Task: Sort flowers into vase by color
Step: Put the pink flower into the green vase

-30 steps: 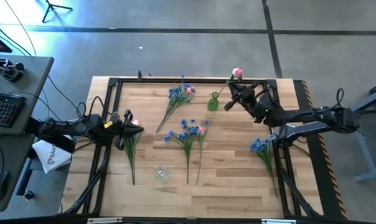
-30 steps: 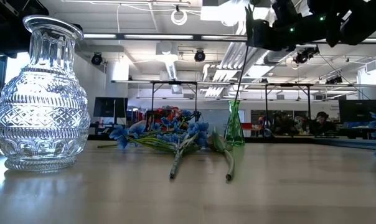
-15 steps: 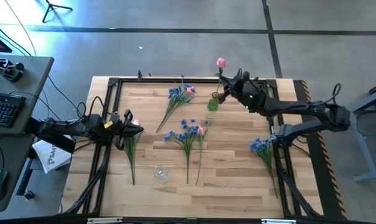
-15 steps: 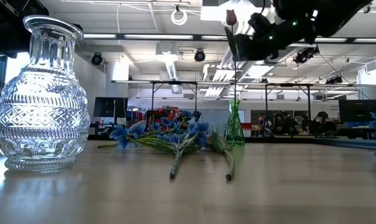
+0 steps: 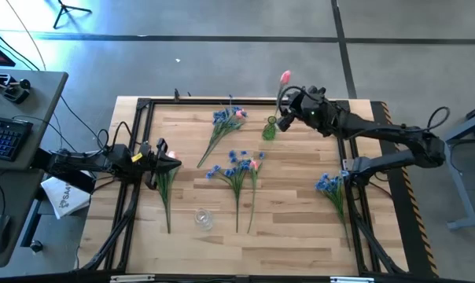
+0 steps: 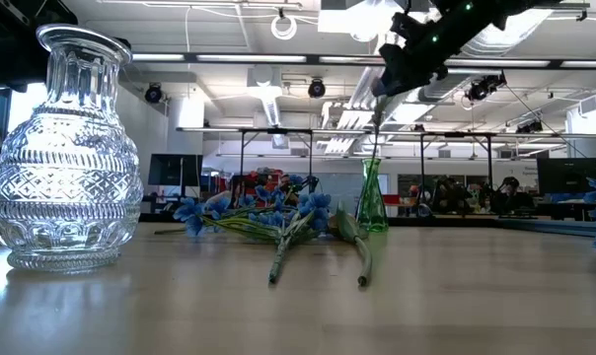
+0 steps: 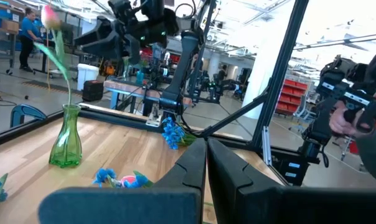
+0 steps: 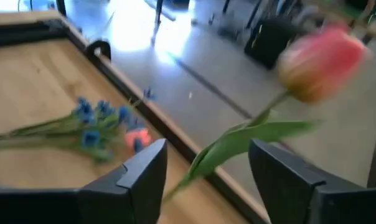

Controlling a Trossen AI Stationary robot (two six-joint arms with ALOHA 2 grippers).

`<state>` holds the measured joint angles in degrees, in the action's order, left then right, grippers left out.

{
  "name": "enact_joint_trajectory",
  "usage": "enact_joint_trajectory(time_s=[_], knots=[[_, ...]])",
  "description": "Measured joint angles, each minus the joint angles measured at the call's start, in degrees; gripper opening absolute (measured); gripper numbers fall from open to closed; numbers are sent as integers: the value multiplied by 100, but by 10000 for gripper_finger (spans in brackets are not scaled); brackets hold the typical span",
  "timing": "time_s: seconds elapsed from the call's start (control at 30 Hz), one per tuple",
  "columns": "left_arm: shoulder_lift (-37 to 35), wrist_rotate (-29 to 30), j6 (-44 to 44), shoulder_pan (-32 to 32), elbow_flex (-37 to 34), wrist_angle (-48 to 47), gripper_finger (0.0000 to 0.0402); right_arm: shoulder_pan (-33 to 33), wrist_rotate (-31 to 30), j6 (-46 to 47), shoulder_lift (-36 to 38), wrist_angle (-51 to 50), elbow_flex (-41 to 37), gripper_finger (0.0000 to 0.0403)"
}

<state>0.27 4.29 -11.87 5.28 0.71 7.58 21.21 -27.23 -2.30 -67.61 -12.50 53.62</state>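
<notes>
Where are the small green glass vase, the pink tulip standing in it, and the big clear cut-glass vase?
small green glass vase [image 7: 65, 144]: left wrist view, its rounded belly.
pink tulip [image 7: 49, 15]: left wrist view, its blossom head.
big clear cut-glass vase [image 6: 65, 168]: low view, its patterned belly.

pink tulip [image 8: 322, 59] — blurred | clear vase [image 6: 66, 148] — left edge cut off
</notes>
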Motion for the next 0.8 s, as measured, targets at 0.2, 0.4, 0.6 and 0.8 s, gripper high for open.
enact_joint_trajectory(time_s=[0.2,0.4,0.6,0.8], knots=[[0,0,4,0,0,1,3,-669,72,996,284,-1317,243,224],[0,224,64,2,0,10,3,-1884,92,1712,352,-1378,-28,212],[0,376,387,0,0,257,1,-2843,-16,2043,352,-1293,-139,206],[0,383,616,1,0,489,1,-3467,175,2536,317,-1244,-139,206]])
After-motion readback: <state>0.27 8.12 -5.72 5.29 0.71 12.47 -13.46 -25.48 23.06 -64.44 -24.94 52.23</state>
